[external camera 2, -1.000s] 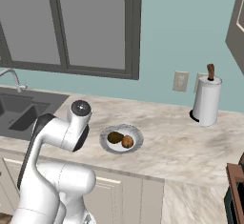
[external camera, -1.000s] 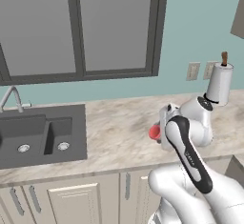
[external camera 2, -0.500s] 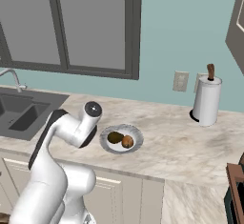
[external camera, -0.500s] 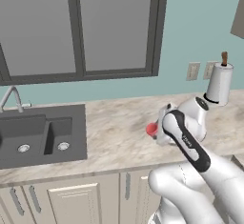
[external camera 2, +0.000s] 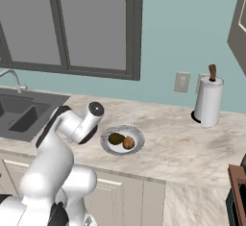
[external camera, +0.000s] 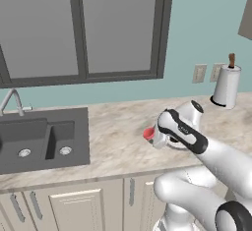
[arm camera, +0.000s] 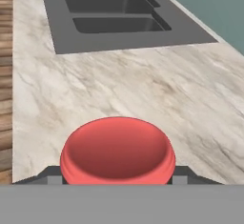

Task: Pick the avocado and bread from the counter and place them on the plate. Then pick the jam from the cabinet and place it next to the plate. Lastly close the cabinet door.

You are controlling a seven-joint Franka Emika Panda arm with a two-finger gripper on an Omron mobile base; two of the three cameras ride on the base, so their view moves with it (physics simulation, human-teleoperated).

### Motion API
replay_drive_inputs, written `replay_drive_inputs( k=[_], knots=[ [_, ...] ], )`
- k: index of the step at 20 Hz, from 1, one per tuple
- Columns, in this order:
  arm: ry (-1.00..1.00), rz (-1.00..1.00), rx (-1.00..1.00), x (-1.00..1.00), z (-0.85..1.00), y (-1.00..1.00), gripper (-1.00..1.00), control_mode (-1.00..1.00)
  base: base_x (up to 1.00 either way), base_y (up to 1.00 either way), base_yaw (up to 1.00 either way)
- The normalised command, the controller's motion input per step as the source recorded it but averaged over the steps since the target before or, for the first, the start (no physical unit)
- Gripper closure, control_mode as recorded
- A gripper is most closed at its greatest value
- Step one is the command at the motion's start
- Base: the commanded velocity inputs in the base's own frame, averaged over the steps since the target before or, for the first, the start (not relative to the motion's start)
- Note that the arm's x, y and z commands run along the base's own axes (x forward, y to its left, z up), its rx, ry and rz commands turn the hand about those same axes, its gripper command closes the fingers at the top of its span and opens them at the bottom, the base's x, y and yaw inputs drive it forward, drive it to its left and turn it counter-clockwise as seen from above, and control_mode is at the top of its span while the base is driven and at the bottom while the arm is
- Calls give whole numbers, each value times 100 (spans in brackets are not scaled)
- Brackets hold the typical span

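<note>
Jam [arm camera: 117, 150] sits nearest to the hand camera, its round red top facing the lens, with the two dark finger tips at its left and right sides. So the claw [external camera: 153, 137] is closed on this small jar and holds it above the desk [arm camera: 143, 89], not touching the stone. In the left base view the red top points out from the hand toward the sink side, so the jar is carried tilted, not upright. I judge it is held this way because the arm carries it toward its place beside the plate [external camera 2: 137, 133] and must turn it upright before lowering it.

Behind the arm in the right base view, the plate rests on the beige marbled desk, round, with a white centre and a wide grey speckled rim. The avocado [external camera 2: 116, 138], dark olive-green, and the bread [external camera 2: 128, 143], a small orange-brown ball, lie on it and touch each other, so this part of the task looks done.

Farther on, the dark grey sink [arm camera: 114, 13] is sunk into the desk. A white paper towel roll [external camera 2: 207, 106] stands upright near the green wall. The cabinet door still has to be closed.
</note>
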Motion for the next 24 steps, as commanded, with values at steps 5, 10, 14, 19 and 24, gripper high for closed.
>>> replay_drive_inputs(
  k=[5, 10, 14, 19, 24],
  knots=[
    [-1, -1, 0, 5, -55, 47, 100, -100, 0, 0, 0],
    [-2, 0, 0, 0, -53, 28, 100, -100, 0, 0, 0],
    [-4, 0, 0, 0, -43, 4, 100, -100, 0, 0, 0],
    [-1, 0, 0, 0, -27, -15, 100, -100, 0, 0, 0],
    [-1, 0, 0, 0, -19, -18, 100, -100, 0, 0, 0]
  ],
)
